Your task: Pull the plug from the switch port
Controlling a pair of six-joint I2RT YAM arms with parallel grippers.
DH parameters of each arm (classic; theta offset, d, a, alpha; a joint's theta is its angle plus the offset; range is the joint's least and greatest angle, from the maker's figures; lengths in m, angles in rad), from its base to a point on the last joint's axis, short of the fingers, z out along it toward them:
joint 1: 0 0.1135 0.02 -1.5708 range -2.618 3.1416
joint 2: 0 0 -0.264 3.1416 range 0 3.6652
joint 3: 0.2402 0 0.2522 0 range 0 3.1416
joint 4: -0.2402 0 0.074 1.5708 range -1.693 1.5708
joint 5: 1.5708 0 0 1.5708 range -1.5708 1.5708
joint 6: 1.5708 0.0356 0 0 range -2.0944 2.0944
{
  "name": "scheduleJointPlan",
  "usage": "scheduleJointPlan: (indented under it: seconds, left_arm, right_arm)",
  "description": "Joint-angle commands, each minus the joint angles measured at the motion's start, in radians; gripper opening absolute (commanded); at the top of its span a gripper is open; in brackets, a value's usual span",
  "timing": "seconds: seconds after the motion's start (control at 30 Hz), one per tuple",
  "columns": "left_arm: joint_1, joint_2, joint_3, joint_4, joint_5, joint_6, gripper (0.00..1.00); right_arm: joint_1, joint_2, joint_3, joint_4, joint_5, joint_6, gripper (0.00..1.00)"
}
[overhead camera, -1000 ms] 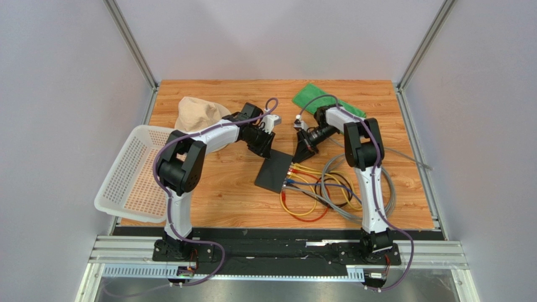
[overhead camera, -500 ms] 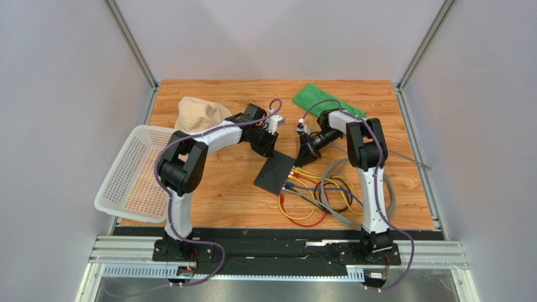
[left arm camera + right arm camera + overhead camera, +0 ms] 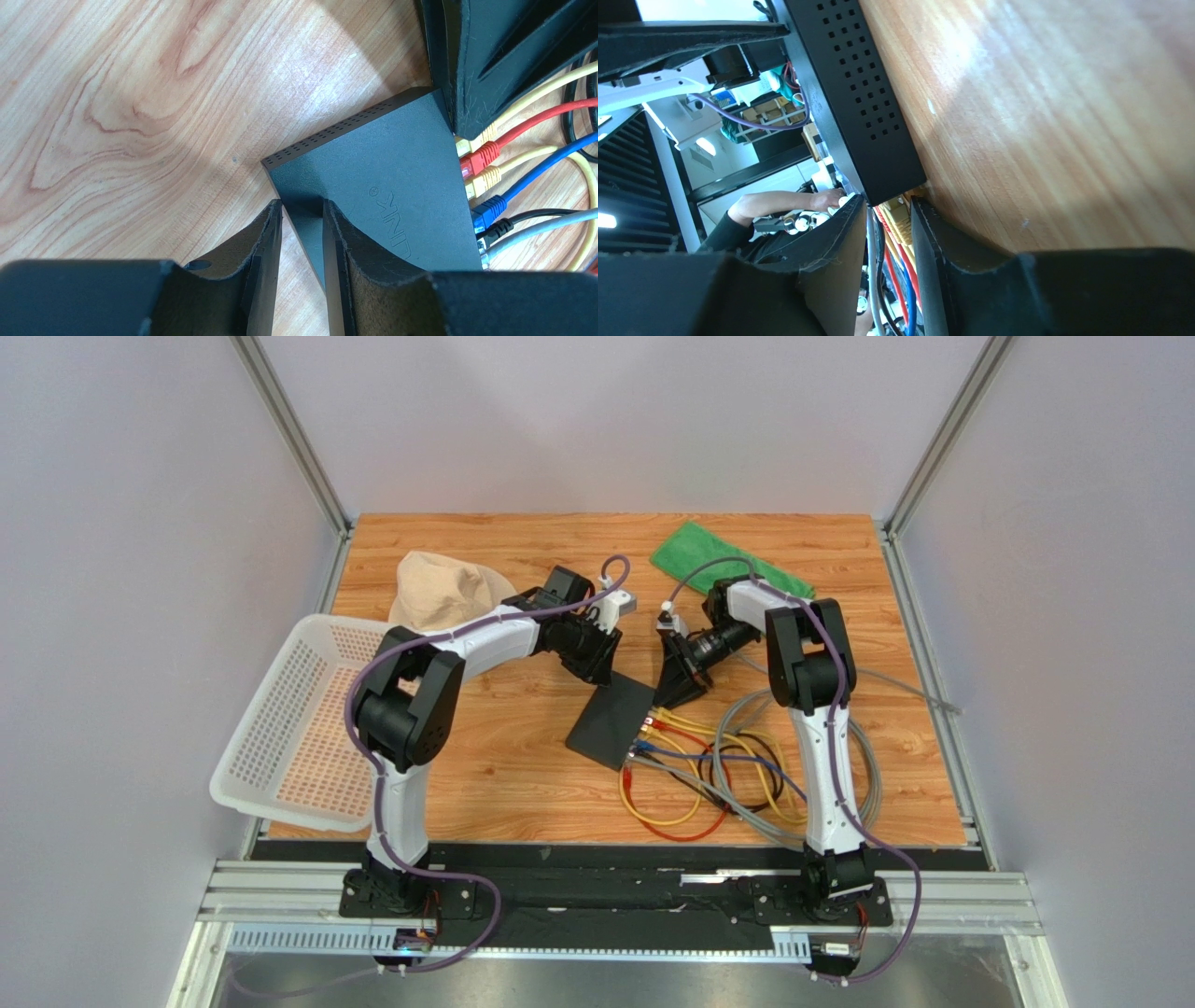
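Inspection of the unplugging step, both claws.

1. My left claw was clenched on the flat matte-black rectangular switch. The box's edge filled the gap between the two fingers. The rest of the box ran ahead and to the right of that claw, flat on the pale wooden counter.

2. My right claw stood released, with its fingers apart. It straddled the yellow plastic plug seated at the end socket, directly ahead of the fingertips at the switch corner. I saw no pad pressing on the plug.

3. A red plug sat in the next socket, hard beside the yellow one. A blue plug sat further along the row.

Judgement: the step in hand was closing on the yellow plug.
- The pads needed to land on the plug body, not on the cable behind it.
- The red neighbour needed to stay outside the jaws.
- I could not see the plug's latch tab, so one pad needed to bear on the tab side before any pull.
- The pull needed to run straight back along the socket line.
- The left claw had to hold firm so that the switch did not slide or lift.
- A skewed tug risked jamming the plug or dragging the whole box.
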Motion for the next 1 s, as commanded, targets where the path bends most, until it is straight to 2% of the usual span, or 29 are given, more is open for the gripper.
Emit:
scheduleJointPlan:
  seconds: [0.0,0.13,0.33,0.5,0.73,0.93,0.97]
  left_arm:
    - [-0.013,0.052,-0.028,-0.026,-0.043,0.05,0.36]
    - [-0.014,0.052,-0.027,-0.026,-0.046,0.053,0.36]
    - [-0.014,0.052,-0.027,-0.026,-0.046,0.053,0.36]
    - [-0.016,0.051,-0.031,-0.02,-0.045,0.053,0.36]
    - [-0.016,0.055,-0.028,-0.002,-0.036,0.047,0.36]
    - [-0.014,0.057,-0.022,-0.005,-0.031,0.038,0.36]
    - [-0.014,0.058,-0.014,-0.016,-0.032,0.035,0.39]
  right_arm:
    - [0.012,0.021,-0.041,0.055,0.045,-0.05,0.38]
    - [0.015,0.022,-0.037,0.056,0.042,-0.046,0.38]
    - [0.027,0.031,-0.035,0.056,0.064,-0.039,0.3]
    - [0.047,0.039,-0.029,0.056,0.105,-0.029,0.36]
    - [0.055,0.067,-0.002,0.05,0.13,0.002,0.13]
    - [0.054,0.09,0.024,0.026,0.125,0.002,0.01]
    - [0.054,0.093,0.028,0.018,0.127,-0.004,0.01]
